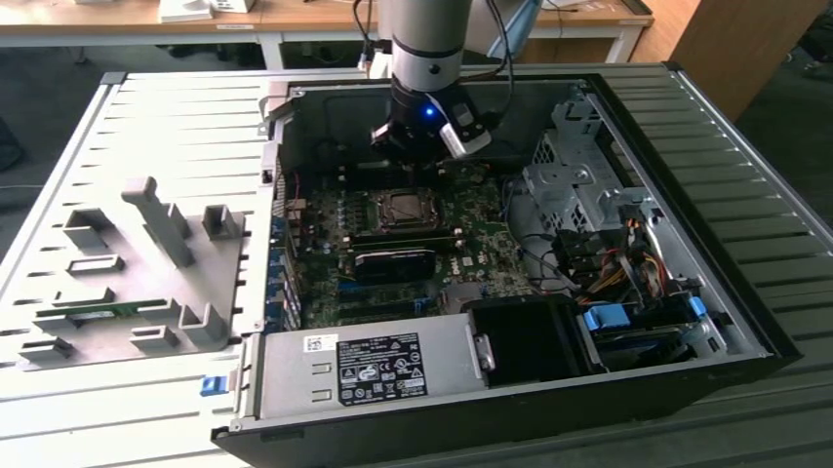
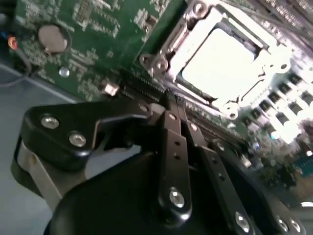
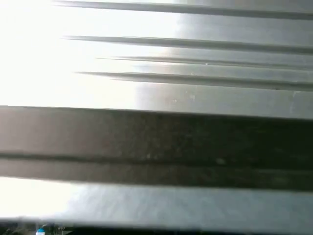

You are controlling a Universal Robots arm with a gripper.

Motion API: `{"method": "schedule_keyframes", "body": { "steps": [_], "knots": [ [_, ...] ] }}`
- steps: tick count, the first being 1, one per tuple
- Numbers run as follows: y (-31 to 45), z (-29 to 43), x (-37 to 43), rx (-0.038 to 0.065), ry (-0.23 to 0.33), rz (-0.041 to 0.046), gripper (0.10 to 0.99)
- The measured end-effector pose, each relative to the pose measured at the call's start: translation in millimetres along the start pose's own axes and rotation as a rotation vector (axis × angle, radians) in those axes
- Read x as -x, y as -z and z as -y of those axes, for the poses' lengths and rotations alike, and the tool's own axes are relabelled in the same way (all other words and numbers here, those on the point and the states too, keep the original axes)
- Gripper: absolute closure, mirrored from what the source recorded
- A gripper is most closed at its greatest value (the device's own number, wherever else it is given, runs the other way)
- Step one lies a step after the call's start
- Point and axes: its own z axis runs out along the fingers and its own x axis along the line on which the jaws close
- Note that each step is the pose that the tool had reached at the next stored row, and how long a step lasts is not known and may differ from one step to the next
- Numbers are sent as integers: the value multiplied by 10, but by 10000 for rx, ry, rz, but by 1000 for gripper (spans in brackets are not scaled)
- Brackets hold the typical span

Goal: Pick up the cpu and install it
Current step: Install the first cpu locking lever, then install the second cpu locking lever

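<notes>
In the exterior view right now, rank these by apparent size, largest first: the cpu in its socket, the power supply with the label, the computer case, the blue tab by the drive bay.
1. computer case
2. power supply
3. cpu and blue tab: they look similar, so I leave them unranked.

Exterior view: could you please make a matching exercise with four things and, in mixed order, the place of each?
Things:
1 cpu
2 end effector
3 power supply
4 grey holder tray

Places:
A outside the computer case, at the exterior view's left
B within the socket frame
C above the motherboard
D inside the case, bearing a printed label

Pairs: 1-B, 2-C, 3-D, 4-A
</notes>
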Motion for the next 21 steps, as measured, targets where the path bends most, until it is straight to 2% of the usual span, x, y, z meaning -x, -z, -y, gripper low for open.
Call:
{"method": "schedule_keyframes", "body": {
  "steps": [21],
  "knots": [
    [17, 64, -2, -1, 2, -1, 980]
  ]
}}
